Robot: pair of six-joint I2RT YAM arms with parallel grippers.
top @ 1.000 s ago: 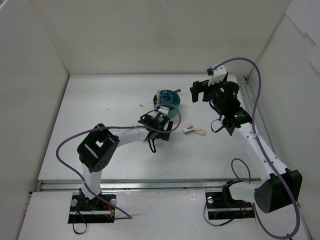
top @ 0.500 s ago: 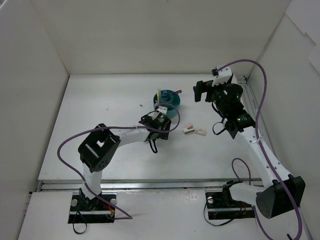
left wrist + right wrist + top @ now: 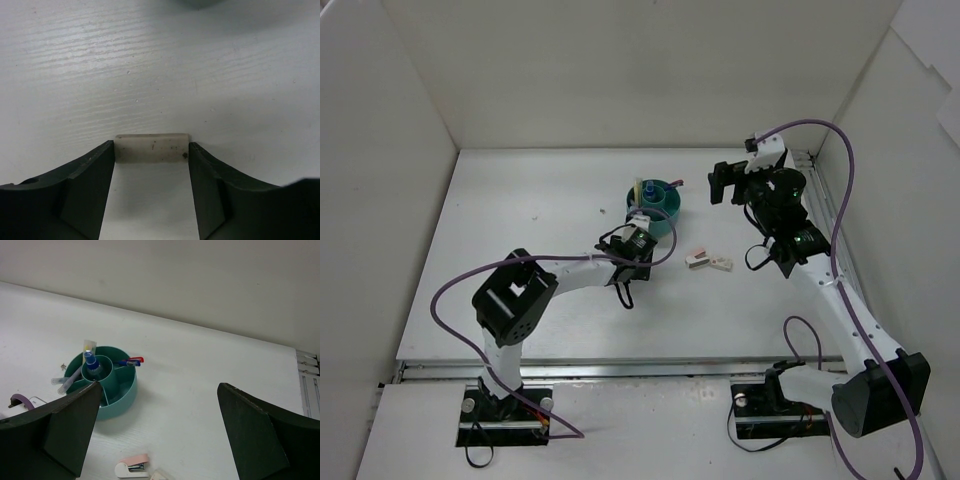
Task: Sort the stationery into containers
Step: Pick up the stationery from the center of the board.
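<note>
Left gripper (image 3: 151,153) just in front of teal organizer (image 3: 122,397), jaws clamped on eraser block (image 3: 150,147); right gripper (image 3: 157,390) raised right of it, jaws wide apart

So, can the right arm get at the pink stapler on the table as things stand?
Probably yes. The right tool is open and empty, and the stapler lies on bare table near it, with only a white block beside it and nothing on top.

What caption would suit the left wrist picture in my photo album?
Left jaws pinching a beige-white eraser block from both sides, white table beyond.
</note>
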